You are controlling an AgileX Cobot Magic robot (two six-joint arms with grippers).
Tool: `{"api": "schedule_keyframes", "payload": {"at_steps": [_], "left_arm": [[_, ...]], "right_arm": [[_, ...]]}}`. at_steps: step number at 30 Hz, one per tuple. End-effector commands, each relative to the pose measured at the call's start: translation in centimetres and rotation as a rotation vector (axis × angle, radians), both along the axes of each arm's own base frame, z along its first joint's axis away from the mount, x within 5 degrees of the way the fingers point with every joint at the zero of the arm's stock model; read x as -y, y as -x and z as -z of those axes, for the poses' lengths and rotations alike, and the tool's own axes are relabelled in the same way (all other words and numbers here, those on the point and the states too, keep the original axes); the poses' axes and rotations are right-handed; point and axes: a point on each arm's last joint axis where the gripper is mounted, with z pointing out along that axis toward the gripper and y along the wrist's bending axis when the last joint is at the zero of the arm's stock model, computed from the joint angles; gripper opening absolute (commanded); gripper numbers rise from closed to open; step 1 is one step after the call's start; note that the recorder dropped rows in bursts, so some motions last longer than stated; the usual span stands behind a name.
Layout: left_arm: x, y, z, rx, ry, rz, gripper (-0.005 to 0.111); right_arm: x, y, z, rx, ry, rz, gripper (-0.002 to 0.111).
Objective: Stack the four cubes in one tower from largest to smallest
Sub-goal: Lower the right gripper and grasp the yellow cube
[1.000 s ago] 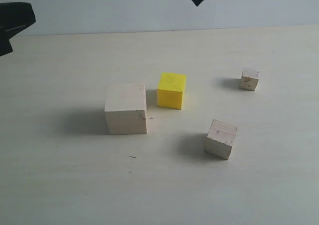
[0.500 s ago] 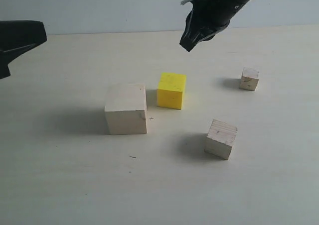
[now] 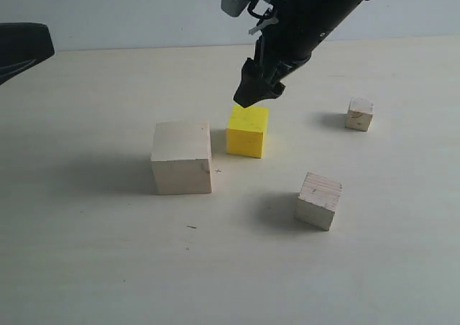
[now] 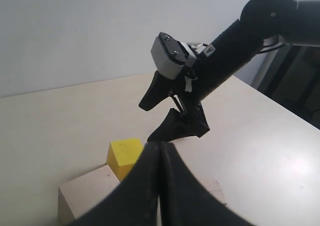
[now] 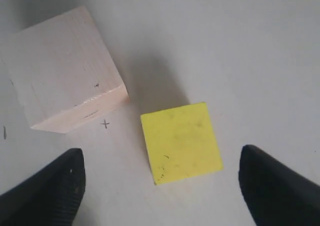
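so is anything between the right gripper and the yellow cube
Nothing visible. The right gripper hangs open just above the yellow cube, with only air between them. The large cube sits beside the yellow one with a gap between them, out of the way down.

Bright, diffuse light from right in exterior view; soft shadows left of cubes (image 3: 181, 157).

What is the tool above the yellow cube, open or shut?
Open: the tool shows two black fingers wide apart in the right wrist view, flanking the yellow cube without touching it.
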Motion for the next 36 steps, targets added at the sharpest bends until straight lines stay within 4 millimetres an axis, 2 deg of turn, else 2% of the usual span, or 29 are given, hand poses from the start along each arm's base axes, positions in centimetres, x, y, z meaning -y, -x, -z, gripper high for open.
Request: {"api": "schedule_keyframes", "payload": {"at_steps": [1, 13, 21, 27, 36], "left_arm": [[0.1, 0.4, 0.2, -0.007, -0.011, 0.027, 0.000], [0.0, 0.3, 0.3, 0.028, -0.063, 0.035, 0.000], [0.0, 0.3, 0.3, 0.048, -0.091, 0.038, 0.000], [0.0, 0.3, 0.3, 0.052, -0.097, 0.039, 0.000], [0.0, 0.4, 0.4, 0.048, -0.099, 0.043, 0.000]], "right_arm": [[0.0, -0.4, 0.7, -0.003, 0.005, -0.005, 0.079], [0.1, -1.5, 0.8, 0.108, 0.024, 0.008, 0.078], [0.0, -2.5, 3.8, 0.100, 0.074, 0.008, 0.079], [-0.1, -2.8, 6.4, 0.049, 0.097, 0.005, 0.090], [-0.1, -3.4, 6.8, 0.098, 0.101, 0.021, 0.091]]}}
